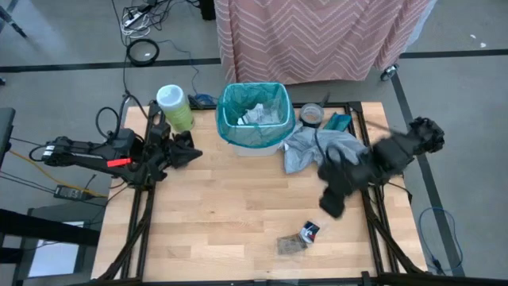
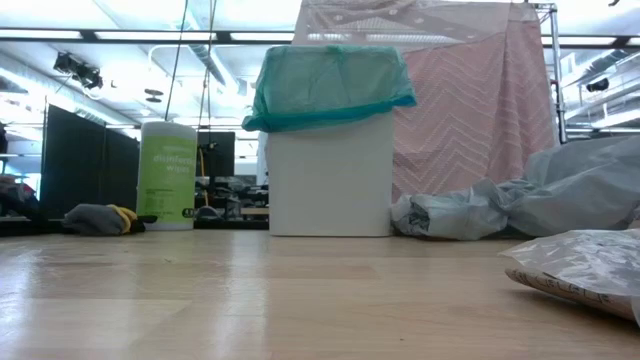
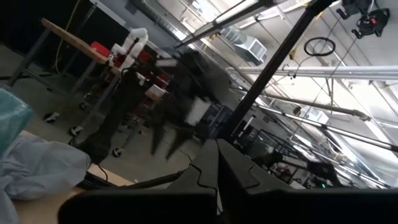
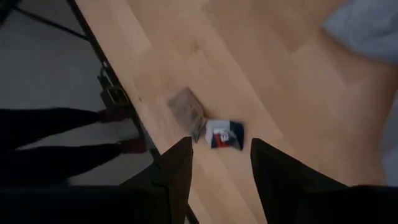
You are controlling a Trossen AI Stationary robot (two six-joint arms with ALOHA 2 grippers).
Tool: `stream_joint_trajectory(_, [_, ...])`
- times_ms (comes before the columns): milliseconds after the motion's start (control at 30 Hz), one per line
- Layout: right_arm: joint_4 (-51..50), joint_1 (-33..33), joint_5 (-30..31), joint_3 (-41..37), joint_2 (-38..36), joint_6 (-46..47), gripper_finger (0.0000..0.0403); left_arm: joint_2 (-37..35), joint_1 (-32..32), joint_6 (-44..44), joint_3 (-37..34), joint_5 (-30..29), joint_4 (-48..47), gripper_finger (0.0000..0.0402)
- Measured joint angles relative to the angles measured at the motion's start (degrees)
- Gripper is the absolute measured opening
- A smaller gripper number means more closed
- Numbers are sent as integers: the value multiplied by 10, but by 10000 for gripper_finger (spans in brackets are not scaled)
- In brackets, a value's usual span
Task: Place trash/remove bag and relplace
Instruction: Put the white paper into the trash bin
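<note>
The white bin [image 1: 255, 141] stands at the table's far middle. The teal-green bag [image 1: 226, 107] lines it, folded over its rim [image 2: 330, 85]. Pale trash pieces [image 1: 258, 115] lie inside. More trash rests flat on the table near the front: a clear packet [image 4: 186, 109] and a dark blue and white scrap [image 4: 224, 135]. My right gripper [image 4: 221, 165] hangs open above the table's right side [image 1: 333, 202], pointing down toward these pieces with nothing between its fingers. My left gripper [image 1: 190, 152] is shut and empty at the table's left, beside the bin.
A green wipes canister [image 1: 175, 107] stands left of the bin. A crumpled pale grey plastic bag [image 1: 313, 147] lies to the bin's right, with a tape roll [image 1: 311, 115] behind it. A pink patterned cloth [image 1: 317, 36] hangs beyond the far edge.
</note>
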Motion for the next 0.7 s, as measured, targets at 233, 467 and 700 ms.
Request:
stream_joint_trajectory(233, [28, 123, 82, -106, 33, 131, 152, 1, 0, 0, 0, -30, 3, 5])
stream_joint_trajectory(467, [216, 148, 71, -280, 38, 193, 155, 1, 0, 4, 0, -46, 0, 5])
stream_joint_trajectory(700, [362, 148, 47, -417, 38, 187, 154, 1, 0, 14, 0, -63, 0, 5])
